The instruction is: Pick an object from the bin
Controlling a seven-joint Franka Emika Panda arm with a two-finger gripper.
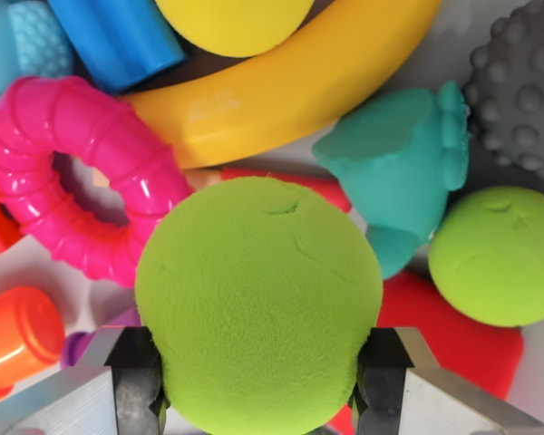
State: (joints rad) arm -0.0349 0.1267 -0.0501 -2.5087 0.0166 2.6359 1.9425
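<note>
While the pincer [258, 390] is squeezing the large lime-green foam ball [258, 304], soft foam risks slipping, dropping it onto the pink ribbed plastic ring [72, 172] beside it.

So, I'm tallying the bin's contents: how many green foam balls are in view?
2. One large green foam ball sits between the gripper fingers; a second green foam ball lies at the wrist view's right. Others may be hidden.
</note>
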